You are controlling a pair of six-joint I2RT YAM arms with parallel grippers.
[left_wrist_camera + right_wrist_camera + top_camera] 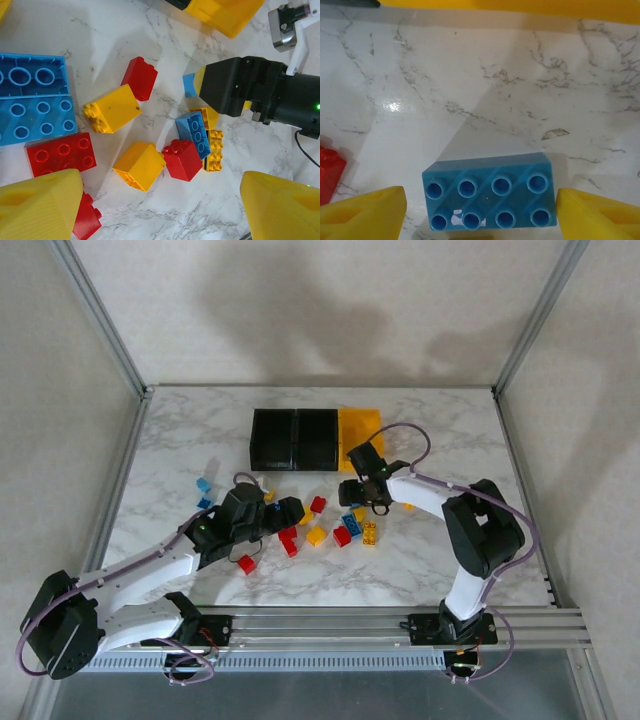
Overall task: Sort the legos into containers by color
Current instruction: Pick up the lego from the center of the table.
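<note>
- Between open fingers of right gripper [481, 212]: blue brick [489, 192], ungripped.
- Under left gripper [161, 205], likewise spread wide: loose legos [182, 159].
- Beyond both: containers [296, 440] seemingly empty; sorting mostly ahead.

Three containers [296, 440] are counted: two black, one yellow-orange bin [360, 412]. Ahead of the left fingers [42, 207], four red legos [62, 152], four blue legos [35, 117] and at least four yellow legos [111, 107] are counted. Between the right fingers [365, 210], one eight-stud blue brick [487, 197] is seen.

Glossy, grey-veined marble-look table [470, 75]; legos [489, 199] of smooth, shiny plastic; yellow fingers [40, 205] matt with fine ridges; black bins [294, 438] of dull plastic.
</note>
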